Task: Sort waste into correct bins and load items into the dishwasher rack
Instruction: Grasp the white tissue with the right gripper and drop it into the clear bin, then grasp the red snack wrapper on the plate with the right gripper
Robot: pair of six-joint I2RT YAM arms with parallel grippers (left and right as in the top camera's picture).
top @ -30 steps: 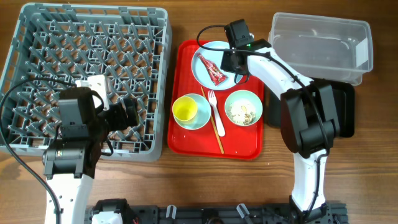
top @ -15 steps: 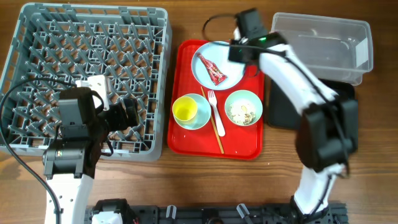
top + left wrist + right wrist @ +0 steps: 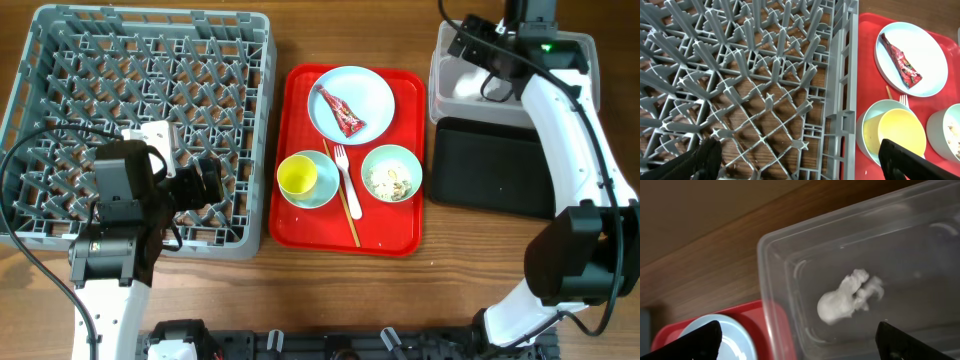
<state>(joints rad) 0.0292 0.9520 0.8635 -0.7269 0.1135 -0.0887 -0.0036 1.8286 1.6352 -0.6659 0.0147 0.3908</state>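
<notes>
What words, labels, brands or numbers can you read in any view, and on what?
No readable text anywhere.
Red wrapper on the plate: printed pattern, too small and blurred to read.
Dishwasher rack, clear tub, red tray: no markings visible.

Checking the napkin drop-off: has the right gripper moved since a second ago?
Yes. The right gripper has left the pale blue plate and swung right to the clear tub, where the napkin lies.

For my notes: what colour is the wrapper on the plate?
The wrapper is red; clearest in left wrist view.
</notes>
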